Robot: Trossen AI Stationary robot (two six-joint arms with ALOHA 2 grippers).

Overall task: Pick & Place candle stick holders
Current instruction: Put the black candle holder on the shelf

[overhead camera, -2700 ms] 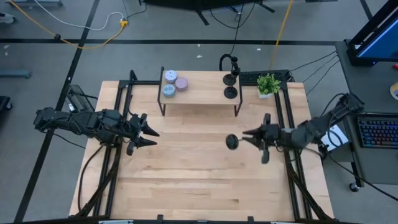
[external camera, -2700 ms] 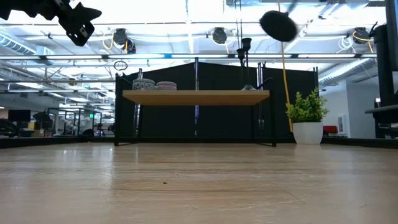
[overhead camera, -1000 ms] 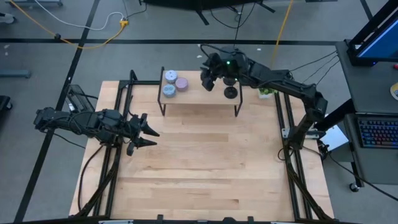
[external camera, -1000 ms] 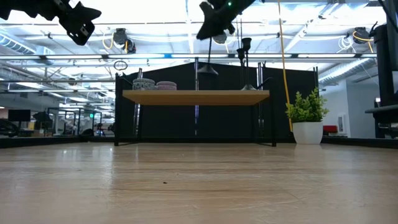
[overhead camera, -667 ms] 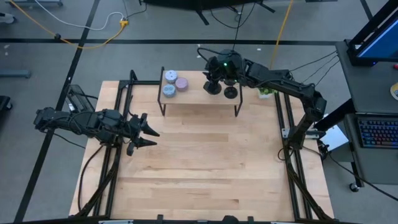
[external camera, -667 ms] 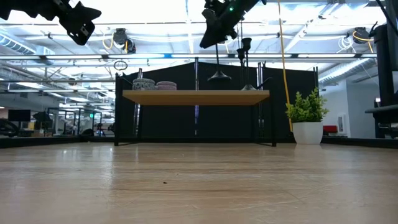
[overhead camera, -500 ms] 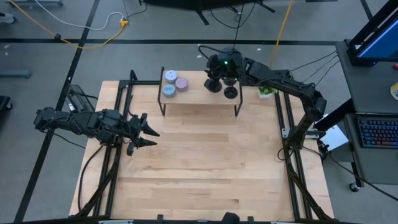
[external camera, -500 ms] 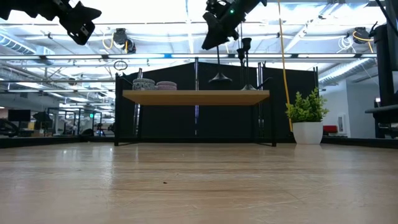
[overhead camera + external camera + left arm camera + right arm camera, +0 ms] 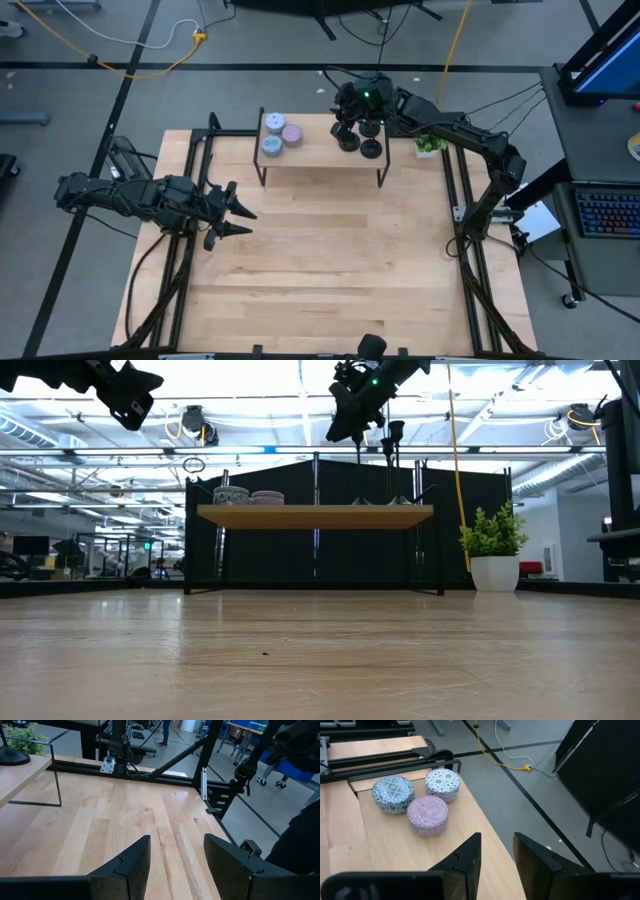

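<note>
Reaching over the far end of the counter, the right gripper hangs above the small raised shelf that stands there. Its fingers are parted with only a narrow gap, and nothing is between them in the right wrist view. Three black candle stick holders are grouped on the right part of the shelf, close together: one sits nearly straight below the right gripper, a second lies just beside it toward the shelf's right end, and a third stands behind them, mostly hidden by the arm. In the low view the right gripper is well above the shelf top, clear of the upright stems.

Three round candle tins cluster at the shelf's left end, well apart from the holders. A potted plant stands just beyond the shelf's right end.

The left gripper waits over the counter's left side, its fingers spread open and empty, far from the shelf.
</note>
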